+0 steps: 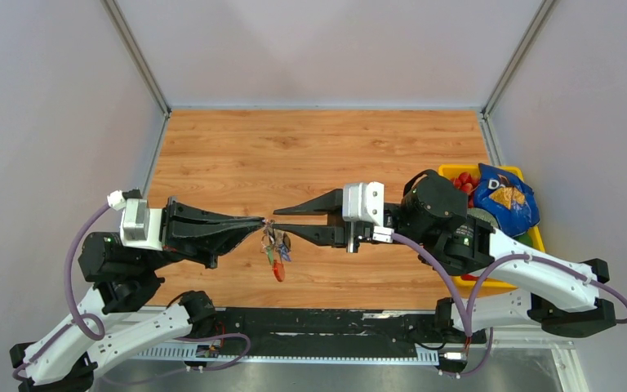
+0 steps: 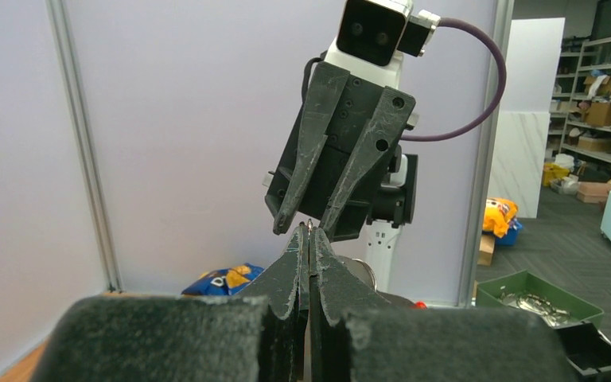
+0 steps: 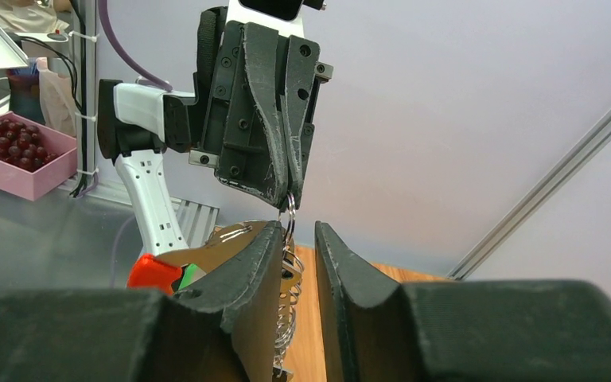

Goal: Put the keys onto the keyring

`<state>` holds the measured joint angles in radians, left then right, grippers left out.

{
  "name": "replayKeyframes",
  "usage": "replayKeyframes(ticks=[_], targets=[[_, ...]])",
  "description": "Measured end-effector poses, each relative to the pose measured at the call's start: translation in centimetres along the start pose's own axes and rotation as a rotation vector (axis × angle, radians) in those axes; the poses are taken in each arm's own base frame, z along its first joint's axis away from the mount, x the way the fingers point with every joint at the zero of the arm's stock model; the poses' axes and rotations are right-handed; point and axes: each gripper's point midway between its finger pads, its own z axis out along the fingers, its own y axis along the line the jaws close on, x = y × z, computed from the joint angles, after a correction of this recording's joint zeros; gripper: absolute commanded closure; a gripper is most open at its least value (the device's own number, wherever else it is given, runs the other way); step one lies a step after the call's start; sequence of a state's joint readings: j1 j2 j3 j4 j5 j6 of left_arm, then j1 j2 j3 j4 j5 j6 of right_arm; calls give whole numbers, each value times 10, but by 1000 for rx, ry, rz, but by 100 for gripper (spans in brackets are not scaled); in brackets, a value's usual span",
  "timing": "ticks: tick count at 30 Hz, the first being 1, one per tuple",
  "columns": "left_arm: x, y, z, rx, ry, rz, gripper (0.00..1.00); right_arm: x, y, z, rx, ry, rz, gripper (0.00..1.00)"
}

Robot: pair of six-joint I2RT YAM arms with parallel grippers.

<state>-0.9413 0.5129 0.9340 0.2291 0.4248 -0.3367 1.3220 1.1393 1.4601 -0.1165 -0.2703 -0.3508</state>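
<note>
My left gripper [image 2: 310, 232] clenches the keyring [image 1: 276, 247] mid-air; right gripper [image 3: 297, 229] released, empty; key unseen, threading looks undone.

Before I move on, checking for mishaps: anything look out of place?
Nothing spilled or damaged. The keyring dangles in mid-air, pinched by the shut left hand, the open right hand beside it.

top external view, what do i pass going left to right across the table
left gripper → keyring bunch → right gripper → blue snack bag
</note>
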Motion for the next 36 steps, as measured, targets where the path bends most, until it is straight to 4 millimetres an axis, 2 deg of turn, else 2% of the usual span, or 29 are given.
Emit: replayKeyframes(ticks=[10,13,15,16,17,27,29,30,32,36], targets=[[0,0,0,0,-1,1,100,6,4,4,-15,13,19,77],[0,0,0,0,-1,1,100,8,6,5,-22,18,25,81],[0,0,0,0,-1,1,100,10,7,6,-26,22,29,89],[0,0,0,0,-1,1,100,11,7,7,-29,23,31,98],[0,0,0,0,-1,1,100,11,8,7,-31,24,33,100],[-1,0,0,1,-4,4,99,9,11,6,-47,25,47,100],[0,0,-1,-4,16,-2,91,11,12,4,-52,42,53,100],[1,0,-2,-8,34,-7,83,12,12,3,-53,50,56,100],[4,-1,-4,-15,76,-14,73,15,13,2,-54,71,65,100],[-6,-7,-12,-26,131,-6,64,28,20,-6,-76,150,102,100]])
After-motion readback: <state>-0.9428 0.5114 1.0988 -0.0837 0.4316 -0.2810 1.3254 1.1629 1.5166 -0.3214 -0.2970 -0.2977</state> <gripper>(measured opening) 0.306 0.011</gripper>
